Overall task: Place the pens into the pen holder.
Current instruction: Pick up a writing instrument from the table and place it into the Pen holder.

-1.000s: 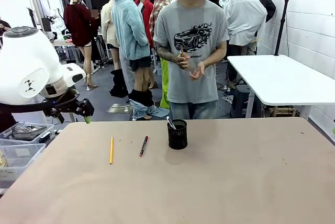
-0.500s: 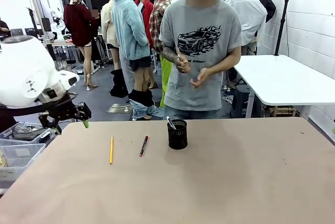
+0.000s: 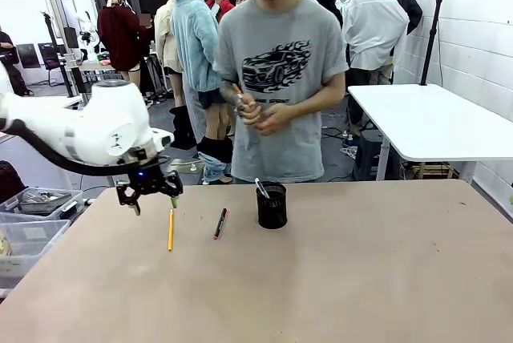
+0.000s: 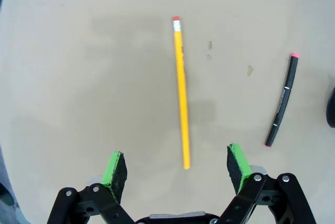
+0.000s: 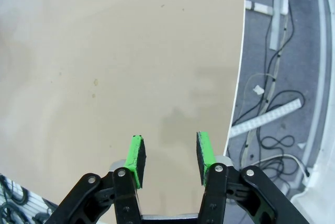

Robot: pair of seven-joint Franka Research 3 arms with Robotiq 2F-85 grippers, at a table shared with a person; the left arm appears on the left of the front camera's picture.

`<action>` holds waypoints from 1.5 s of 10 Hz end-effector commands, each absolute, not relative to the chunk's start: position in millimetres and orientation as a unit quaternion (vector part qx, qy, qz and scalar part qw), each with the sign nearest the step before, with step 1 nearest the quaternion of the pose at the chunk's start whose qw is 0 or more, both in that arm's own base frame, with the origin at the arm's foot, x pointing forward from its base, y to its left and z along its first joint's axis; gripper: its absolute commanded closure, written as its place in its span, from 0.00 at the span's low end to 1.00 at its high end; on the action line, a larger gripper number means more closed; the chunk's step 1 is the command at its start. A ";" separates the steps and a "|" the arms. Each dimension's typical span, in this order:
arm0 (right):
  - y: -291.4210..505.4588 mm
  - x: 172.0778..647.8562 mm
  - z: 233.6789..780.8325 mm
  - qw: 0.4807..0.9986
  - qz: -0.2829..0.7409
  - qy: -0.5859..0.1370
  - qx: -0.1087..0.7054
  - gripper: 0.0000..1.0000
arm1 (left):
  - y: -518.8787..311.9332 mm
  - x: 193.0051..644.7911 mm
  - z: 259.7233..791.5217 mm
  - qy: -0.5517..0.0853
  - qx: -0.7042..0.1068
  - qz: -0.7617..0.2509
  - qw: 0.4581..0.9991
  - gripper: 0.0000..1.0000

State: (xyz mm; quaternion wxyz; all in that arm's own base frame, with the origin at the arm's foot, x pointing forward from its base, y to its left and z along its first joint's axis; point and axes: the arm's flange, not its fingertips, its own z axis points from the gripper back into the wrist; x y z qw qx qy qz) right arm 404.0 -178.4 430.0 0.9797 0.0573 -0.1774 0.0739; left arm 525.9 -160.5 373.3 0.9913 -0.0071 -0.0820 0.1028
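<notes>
Swung inward, left gripper [image 3: 155, 203] hangs spread above the yellow, pink-erasered pencil [image 4: 181, 93]; right gripper [image 5: 168, 160] gapes half-parted, empty.

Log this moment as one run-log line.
left gripper: open, above yellow pencil | right gripper: open, empty | black pen: flat on table | pen holder: upright, one pen inside

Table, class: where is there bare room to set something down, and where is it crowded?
Free: the table right of the holder, out to its right edge, and the wide strip between the pencil and the near edge. Crowded: far left of middle, where pencil, black pen and holder sit in a row, the left arm above the pencil's far end.
</notes>
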 end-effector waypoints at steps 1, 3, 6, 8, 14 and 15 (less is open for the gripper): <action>-179.4 404.2 429.3 0.980 0.077 -0.177 0.054 0.49 | -171.0 548.4 359.8 -0.059 0.005 0.113 0.992 0.00; -179.4 404.2 429.3 0.980 0.077 -0.177 0.054 0.49 | -166.5 557.3 342.0 -0.061 0.016 0.134 0.989 0.00; -179.4 404.2 429.3 0.980 0.077 -0.177 0.054 0.49 | -160.7 559.8 325.3 -0.043 0.002 0.142 0.989 0.00; -179.4 404.2 429.3 0.980 0.077 -0.177 0.054 0.49 | -159.6 560.9 317.9 -0.029 -0.016 0.138 0.990 0.00; -179.4 404.2 429.3 0.980 0.077 -0.177 0.054 0.49 | -164.4 561.6 305.5 -0.019 -0.003 0.133 0.991 0.76; -179.4 404.2 429.3 0.980 0.077 -0.177 0.054 0.49 | -164.6 561.8 305.0 -0.018 -0.003 0.132 0.991 0.96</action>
